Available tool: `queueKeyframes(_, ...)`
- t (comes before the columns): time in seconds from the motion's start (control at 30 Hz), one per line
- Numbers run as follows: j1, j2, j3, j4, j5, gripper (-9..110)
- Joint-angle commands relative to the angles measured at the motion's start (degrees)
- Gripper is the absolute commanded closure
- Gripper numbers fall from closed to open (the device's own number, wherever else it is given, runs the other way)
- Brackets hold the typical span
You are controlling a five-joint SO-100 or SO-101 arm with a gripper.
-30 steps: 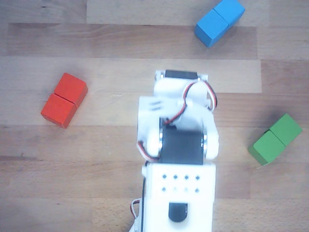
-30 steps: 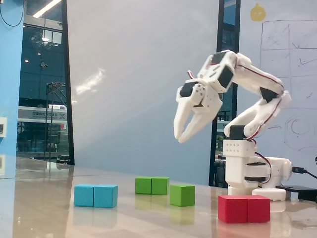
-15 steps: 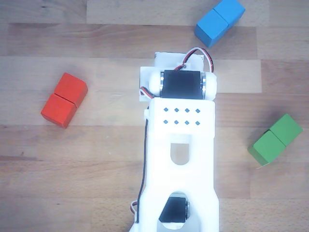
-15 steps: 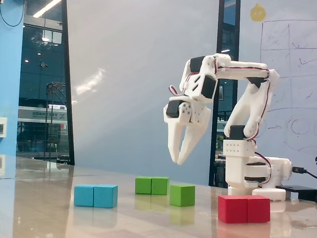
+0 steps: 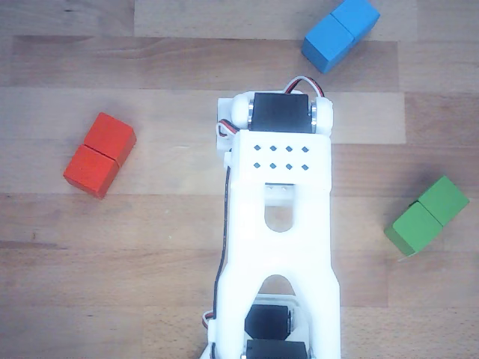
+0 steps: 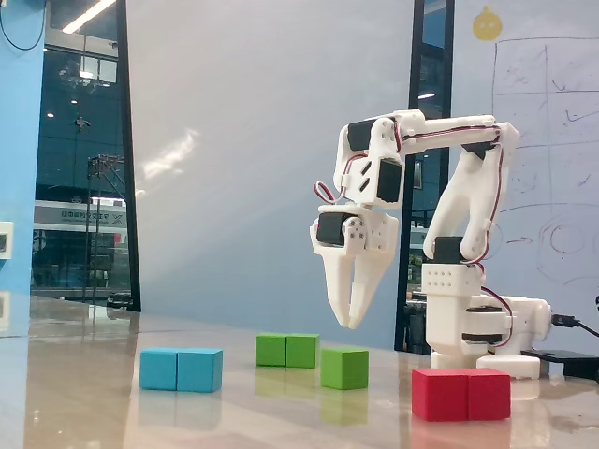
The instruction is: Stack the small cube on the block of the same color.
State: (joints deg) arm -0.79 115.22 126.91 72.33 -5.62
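Observation:
In the fixed view, the small green cube [image 6: 344, 368] stands on the table just right of the green two-cube block [image 6: 287, 350], apart from it. My gripper [image 6: 353, 324] points straight down and hangs a little above the small cube without touching it. Its fingers meet at the tips and hold nothing. In the other view, looking down, the green block [image 5: 426, 215] lies at the right. The white arm [image 5: 278, 224] fills the middle there and hides both the gripper and the small cube.
A blue double block [image 6: 182, 369] lies at the left and a red double block [image 6: 461, 394] at the front right, near the arm's base [image 6: 473, 327]. From above, red [image 5: 99, 154] is at the left and blue [image 5: 340, 33] at the top right.

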Motion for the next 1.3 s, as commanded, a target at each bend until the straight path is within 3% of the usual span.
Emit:
queueKeyframes(0.0, 0.35, -0.35, -5.1, 0.79, -0.26, 101)
queueKeyframes(0.23, 0.35, -0.88, -4.66, 0.97, -0.79, 99)
queueKeyframes(0.67, 0.44, -0.7, -1.14, 1.76, -0.88, 71)
queueKeyframes(1.27, 0.35, -6.86, -1.14, 3.78, -0.88, 70)
